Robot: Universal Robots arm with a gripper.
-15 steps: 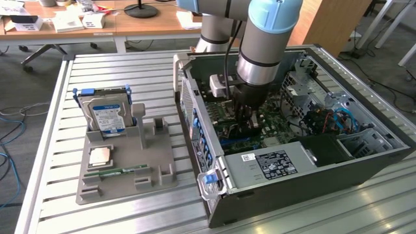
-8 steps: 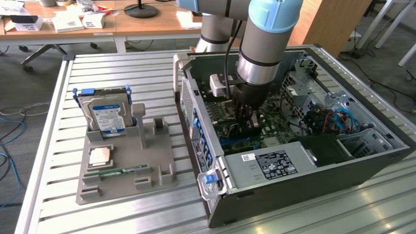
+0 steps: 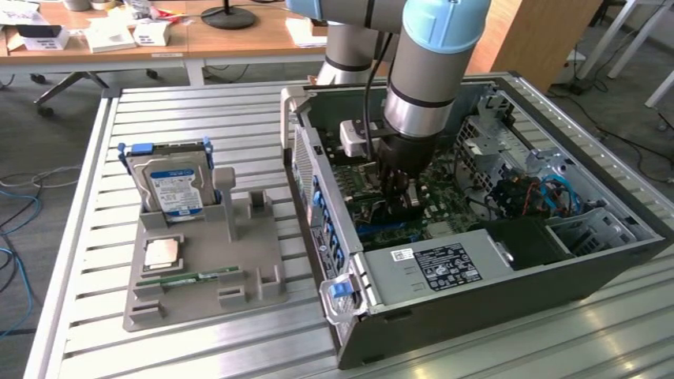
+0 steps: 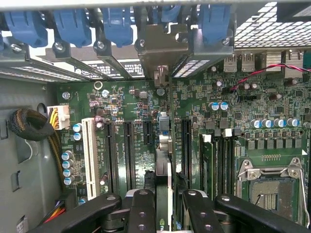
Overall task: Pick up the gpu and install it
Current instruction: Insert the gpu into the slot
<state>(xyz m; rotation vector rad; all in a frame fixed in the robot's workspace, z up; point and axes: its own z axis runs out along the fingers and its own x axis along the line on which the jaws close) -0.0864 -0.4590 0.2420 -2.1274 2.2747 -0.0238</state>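
Gripper (image 4: 163, 206) fingers clamped on gpu (image 4: 164, 145), edge-on.
Card sits over motherboard (image 4: 131, 102) slots inside computer case (image 3: 506, 292).

Blue latches (image 4: 73, 26) and slots (image 4: 127, 150) crowd the claw (image 4: 163, 204).

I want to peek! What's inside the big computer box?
Inside the computer case sit a green motherboard, cables and the gripper holding the gpu edge-on. The arm covers some parts.

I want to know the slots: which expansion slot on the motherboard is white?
The long white slot at the end of the row, nearest the yellow-wired power connector. The other expansion slots beside it are black.
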